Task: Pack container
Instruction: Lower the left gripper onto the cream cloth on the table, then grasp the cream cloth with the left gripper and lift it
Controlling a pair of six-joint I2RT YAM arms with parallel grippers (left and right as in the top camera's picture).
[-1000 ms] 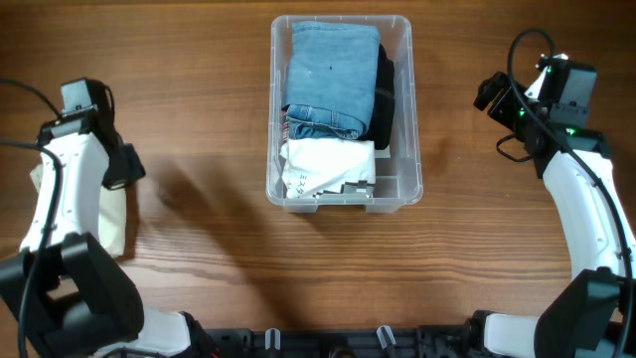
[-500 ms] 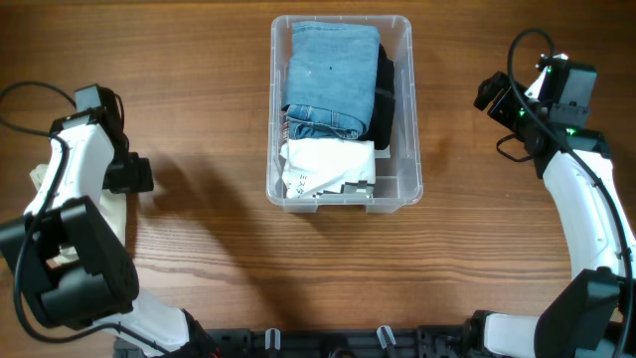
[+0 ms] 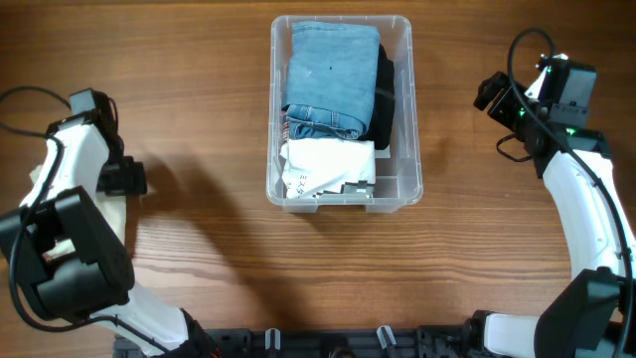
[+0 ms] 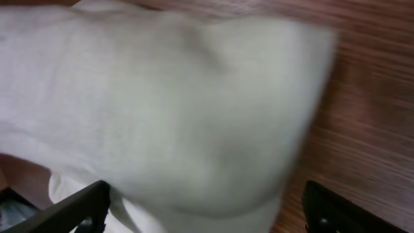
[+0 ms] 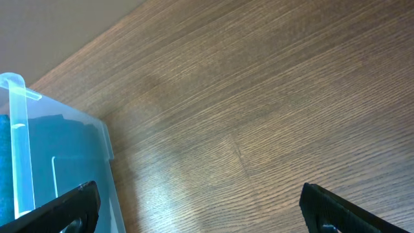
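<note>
The clear container (image 3: 410, 109) stands at the table's top centre. It holds folded blue jeans (image 3: 333, 75), a black garment (image 3: 385, 99) and a white garment (image 3: 328, 164). A folded cream garment (image 3: 111, 219) lies at the far left. It fills the left wrist view (image 4: 162, 103). My left gripper (image 3: 127, 179) is open, with its fingers spread on either side of this cloth (image 4: 207, 207). My right gripper (image 3: 489, 94) is open and empty to the right of the container (image 5: 200, 207). The container's corner (image 5: 19, 129) shows at the left of the right wrist view.
Bare wooden tabletop (image 3: 219, 249) lies between the cream garment and the container. The right arm's cable loops at the far right (image 3: 517, 60).
My left arm has swung round over the cream garment, and its gripper has shifted slightly toward the cloth. The right arm and the container have not moved.
</note>
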